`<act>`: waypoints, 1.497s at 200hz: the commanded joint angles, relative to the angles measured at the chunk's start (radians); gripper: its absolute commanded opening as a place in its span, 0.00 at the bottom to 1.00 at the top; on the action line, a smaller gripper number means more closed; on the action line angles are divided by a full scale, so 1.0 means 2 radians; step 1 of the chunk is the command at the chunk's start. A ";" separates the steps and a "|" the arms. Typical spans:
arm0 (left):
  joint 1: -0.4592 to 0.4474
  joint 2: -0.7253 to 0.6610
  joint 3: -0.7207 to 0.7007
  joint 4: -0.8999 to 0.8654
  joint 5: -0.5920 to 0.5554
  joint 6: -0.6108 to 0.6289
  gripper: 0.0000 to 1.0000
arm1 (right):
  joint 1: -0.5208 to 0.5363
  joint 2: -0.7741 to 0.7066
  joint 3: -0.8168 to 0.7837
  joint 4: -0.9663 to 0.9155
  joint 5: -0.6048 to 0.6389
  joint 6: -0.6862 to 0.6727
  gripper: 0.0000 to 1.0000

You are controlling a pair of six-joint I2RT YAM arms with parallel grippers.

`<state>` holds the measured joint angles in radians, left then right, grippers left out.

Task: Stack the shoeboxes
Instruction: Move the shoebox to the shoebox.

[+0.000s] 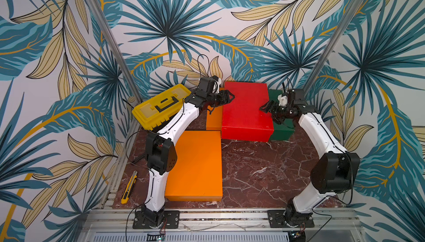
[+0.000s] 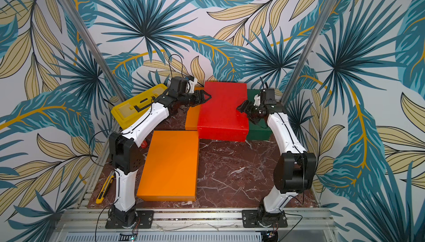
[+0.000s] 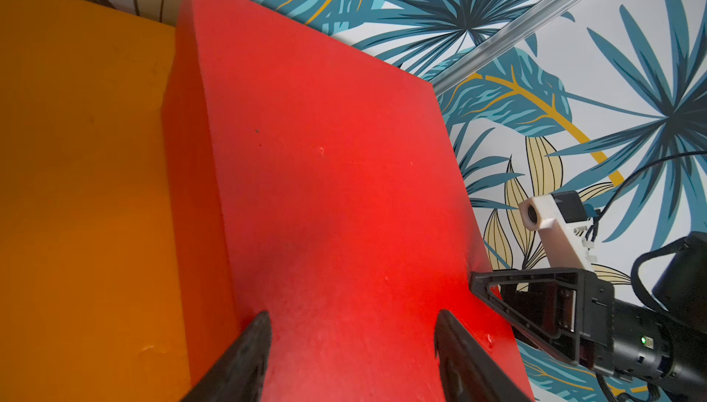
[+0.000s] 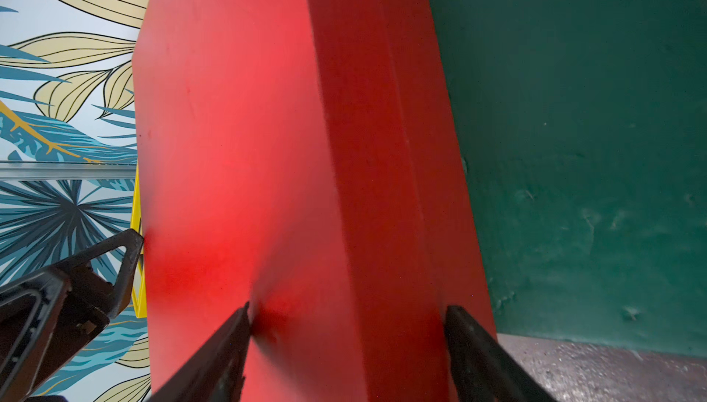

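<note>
The red shoebox [image 1: 246,112] [image 2: 222,109] stands at the back middle, its lid higher than the boxes beside it. An orange shoebox [image 1: 213,118] [image 3: 76,189] adjoins its left side and the dark green shoebox [image 1: 281,132] [image 4: 574,132] its right. A second orange shoebox [image 1: 196,167] [image 2: 171,167] lies flat in front left. My left gripper [image 1: 227,99] [image 3: 352,318] straddles the red box's left edge, jaws partly open. On the right edge my right gripper [image 1: 268,114] [image 4: 346,306] has one finger on the lid and one low on the side wall, jaws wide.
A yellow toolbox [image 1: 161,107] [image 2: 138,108] with a black handle leans at the back left, behind the left arm. A yellow utility knife [image 1: 128,188] lies at the left edge of the marble table [image 1: 264,171]. Aluminium posts and patterned walls close in the sides.
</note>
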<state>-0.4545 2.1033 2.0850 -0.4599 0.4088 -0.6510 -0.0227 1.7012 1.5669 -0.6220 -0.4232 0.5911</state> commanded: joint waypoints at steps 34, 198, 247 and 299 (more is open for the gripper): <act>0.006 0.046 0.065 -0.057 -0.022 0.015 0.69 | 0.011 0.062 0.050 -0.012 0.020 0.010 0.75; 0.068 -0.161 -0.077 -0.066 -0.074 0.052 0.88 | 0.018 -0.072 -0.001 -0.027 0.108 0.003 0.88; 0.076 -0.320 -0.253 -0.091 -0.117 0.060 0.95 | 0.040 -0.221 -0.125 -0.043 0.142 0.009 0.86; 0.083 -0.441 -0.396 -0.131 -0.133 0.053 0.99 | 0.201 -0.306 -0.202 -0.089 0.212 0.033 0.84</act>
<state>-0.3012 1.3045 1.3956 -0.6563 0.1753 -0.5472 0.2596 1.1461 1.2419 -0.7410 -0.0841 0.6140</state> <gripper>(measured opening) 0.981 0.842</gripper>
